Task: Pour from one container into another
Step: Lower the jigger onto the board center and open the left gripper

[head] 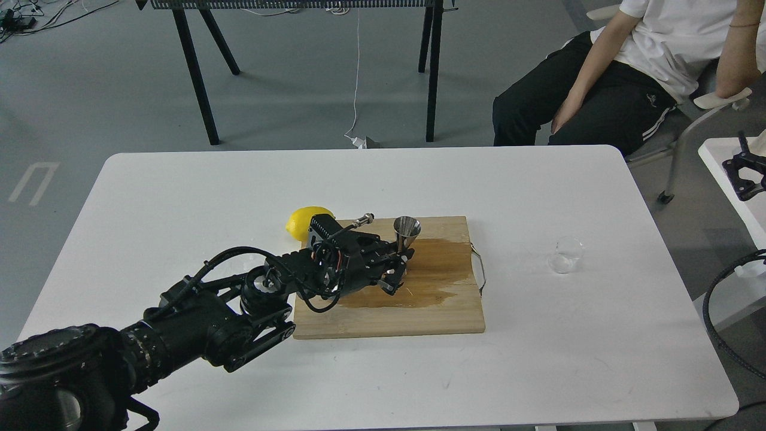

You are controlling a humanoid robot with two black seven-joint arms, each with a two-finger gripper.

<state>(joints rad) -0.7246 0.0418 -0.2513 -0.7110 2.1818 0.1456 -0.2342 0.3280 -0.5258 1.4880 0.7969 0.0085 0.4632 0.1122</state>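
The steel jigger (407,232) stands upright over the wet patch of the wooden cutting board (419,317), with my left gripper (400,263) shut on its lower half. The small clear glass cup (565,255) rests alone on the white table to the right of the board, well away from either gripper. At the right edge of the view, off the table, a black part of my right arm (742,173) shows; I cannot make out its fingers.
A yellow lemon (302,220) lies at the board's far left corner, partly behind my left arm. The board has a metal handle (480,269) on its right side. A seated person (628,66) is beyond the table's far right corner.
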